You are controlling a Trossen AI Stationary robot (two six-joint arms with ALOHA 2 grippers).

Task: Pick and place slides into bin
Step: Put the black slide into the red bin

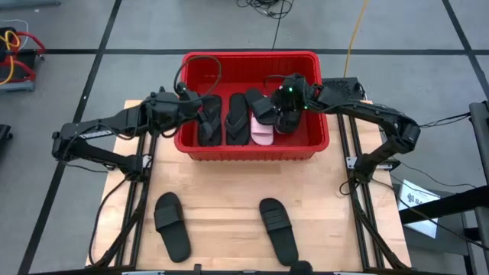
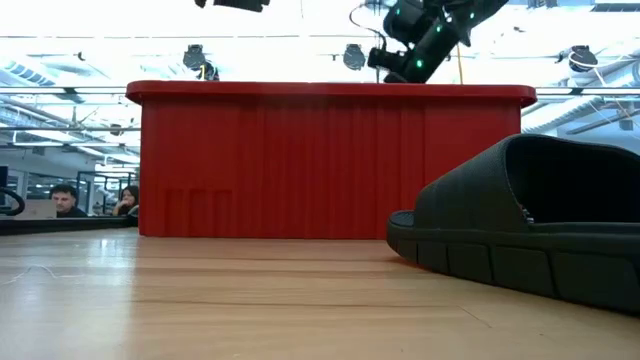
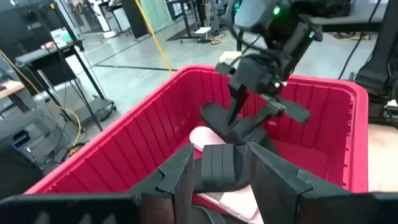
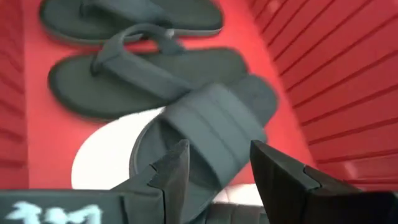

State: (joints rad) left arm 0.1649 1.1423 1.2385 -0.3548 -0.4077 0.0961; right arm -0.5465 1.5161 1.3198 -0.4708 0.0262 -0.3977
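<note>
Though slides (image 1: 243, 118) fill bin (image 1: 252, 150), no writing reads.

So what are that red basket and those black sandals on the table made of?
The red basket looks like moulded plastic: uniform glossy colour, fine vertical ribs, thick rim. The two black slides on the table, one on the left and one on the right, look like matte foam or rubber: thick one-piece moulded sole and strap, no stitching visible.
</note>
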